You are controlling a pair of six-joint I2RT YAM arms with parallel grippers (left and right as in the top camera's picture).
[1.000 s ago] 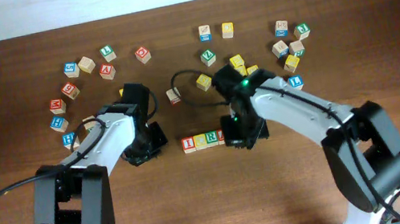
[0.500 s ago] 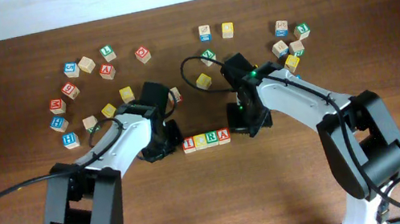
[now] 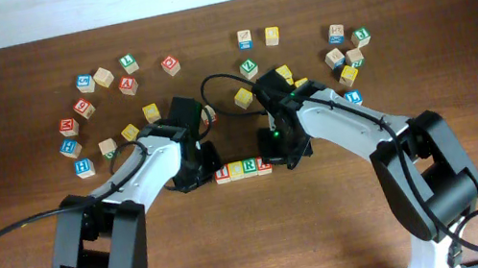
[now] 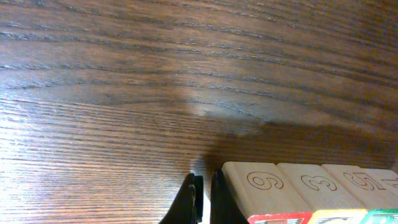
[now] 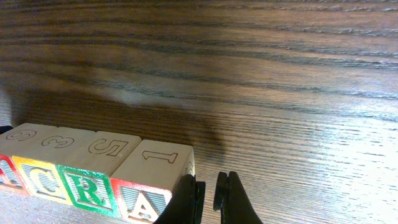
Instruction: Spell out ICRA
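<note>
I'm seeing the row point(image 3: 244, 168) reading ICRA, lying between my grippers: left gripper point(image 4: 205, 194) at the I end, right gripper point(image 5: 210, 190) at the A end, both closed, empty. Pushing in off-centre is risking buckling it.

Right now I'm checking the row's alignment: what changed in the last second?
The left pincer slid right to the I end of the ICRA row. The right pincer backed off, then returned to the A end. Both stayed shut, holding nothing. Loose cubes unchanged.
</note>
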